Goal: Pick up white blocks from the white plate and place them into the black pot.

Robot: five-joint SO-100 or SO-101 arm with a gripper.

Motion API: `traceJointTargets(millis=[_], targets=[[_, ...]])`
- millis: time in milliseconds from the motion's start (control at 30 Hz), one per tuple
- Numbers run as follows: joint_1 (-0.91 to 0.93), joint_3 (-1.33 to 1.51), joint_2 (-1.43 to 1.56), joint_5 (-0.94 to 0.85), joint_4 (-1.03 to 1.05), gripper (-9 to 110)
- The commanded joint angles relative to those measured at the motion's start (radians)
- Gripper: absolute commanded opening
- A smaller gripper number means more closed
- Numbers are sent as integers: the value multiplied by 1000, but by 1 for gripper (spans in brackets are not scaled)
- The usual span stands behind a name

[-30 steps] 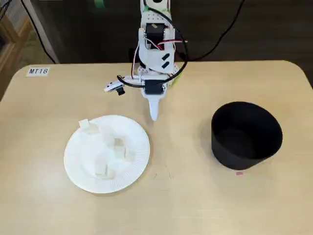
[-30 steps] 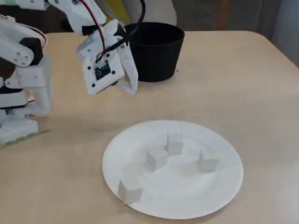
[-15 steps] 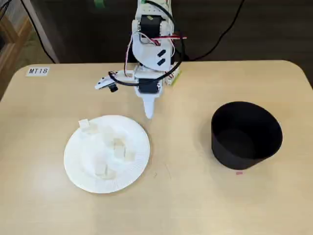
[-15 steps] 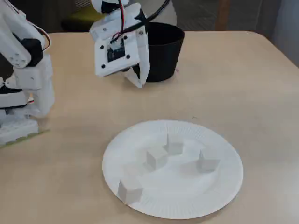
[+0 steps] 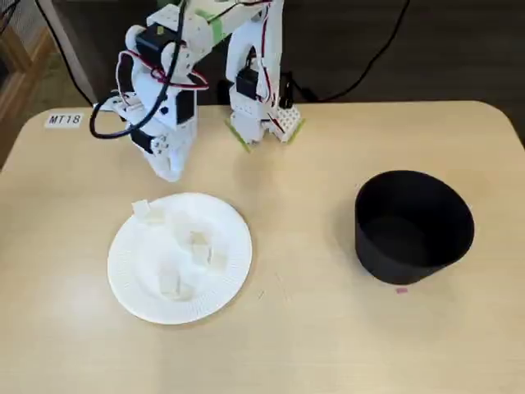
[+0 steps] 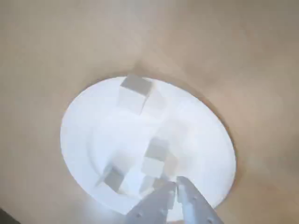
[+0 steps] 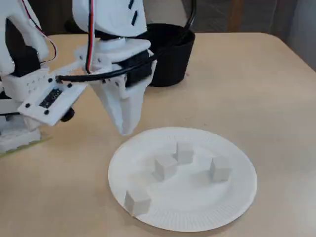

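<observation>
Four small pale blocks (image 7: 166, 167) sit on the plate (image 7: 197, 217), a round white paper plate with a ribbed rim: two close together mid-plate, one further right in the side fixed view, and one (image 5: 141, 209) apart at the rim. Blocks are matte cubes; the wrist view is blurred. The pot (image 5: 413, 226) is matte black, round and tall-walled, well apart from the plate at right in the top fixed view. Gripper (image 7: 124, 129) hangs over the plate's edge, white plastic fingers together in a narrow point, nothing between them. Table (image 5: 312, 336) is smooth light wood with rounded corners. A label (image 5: 64, 120) reading MT18 is at its far left corner. Arm base (image 5: 261, 123) stands at the far edge, dark cables behind.
</observation>
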Motion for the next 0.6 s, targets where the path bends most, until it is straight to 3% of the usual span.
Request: traceJointTargets(millis=[0, 67, 267, 567], targets=[[49, -97, -54, 6, 41, 11], [51, -110, -74, 9, 46, 19], [54, -137, -121, 20, 44, 29], [72, -144, -232, 41, -31, 31]])
